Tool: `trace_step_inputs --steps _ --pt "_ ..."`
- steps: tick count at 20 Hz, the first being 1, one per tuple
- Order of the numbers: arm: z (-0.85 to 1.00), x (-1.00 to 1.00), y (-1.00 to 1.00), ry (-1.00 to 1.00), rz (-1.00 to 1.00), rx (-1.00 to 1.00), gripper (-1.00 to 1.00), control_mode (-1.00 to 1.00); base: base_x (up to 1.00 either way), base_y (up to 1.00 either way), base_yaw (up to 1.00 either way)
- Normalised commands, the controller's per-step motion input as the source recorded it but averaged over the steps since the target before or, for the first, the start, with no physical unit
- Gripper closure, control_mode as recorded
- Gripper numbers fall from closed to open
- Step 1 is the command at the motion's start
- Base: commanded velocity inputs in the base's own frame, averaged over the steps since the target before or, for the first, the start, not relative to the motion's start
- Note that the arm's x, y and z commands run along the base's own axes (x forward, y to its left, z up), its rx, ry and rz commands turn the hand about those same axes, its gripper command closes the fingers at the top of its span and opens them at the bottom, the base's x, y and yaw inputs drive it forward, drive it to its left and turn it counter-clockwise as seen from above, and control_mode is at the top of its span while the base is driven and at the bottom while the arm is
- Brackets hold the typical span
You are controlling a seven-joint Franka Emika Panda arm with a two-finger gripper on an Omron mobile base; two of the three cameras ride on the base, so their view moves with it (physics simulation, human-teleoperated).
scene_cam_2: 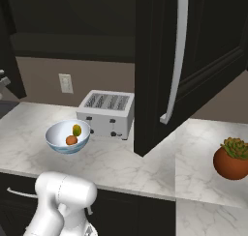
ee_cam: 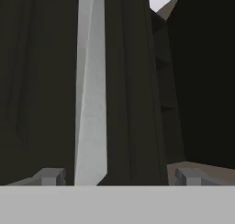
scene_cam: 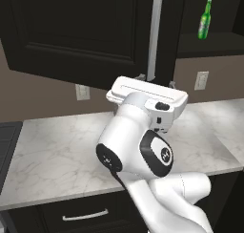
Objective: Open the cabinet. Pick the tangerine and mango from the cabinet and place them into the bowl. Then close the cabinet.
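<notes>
**Door handle lined up for closing**

The tangerine and mango are seen in the bowl on the surface. The cabinet door is swung open. The handle is framed between the spread, empty jaws, apparently for closing.

Cabinet door, black and panelled, hangs open over the white marble counter; its silver bar handle runs vertically at 12 o'clock. Green bottle upright on the shelf at 1 o'clock. Two wall outlets below. Drawer with curved handle at 7 o'clock.
</notes>
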Motion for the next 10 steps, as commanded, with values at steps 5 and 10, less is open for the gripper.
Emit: trace_step_inputs --steps 5,10 --pt "-0.09 1.00 -0.40 0.09 0.00 0.11 -1.00 -1.00 0.00 0.00 0.00" --pt "-0.16 1.00 -0.31 0.14 0.00 0.06 -1.00 -1.00 0.00 0.00 0.00"
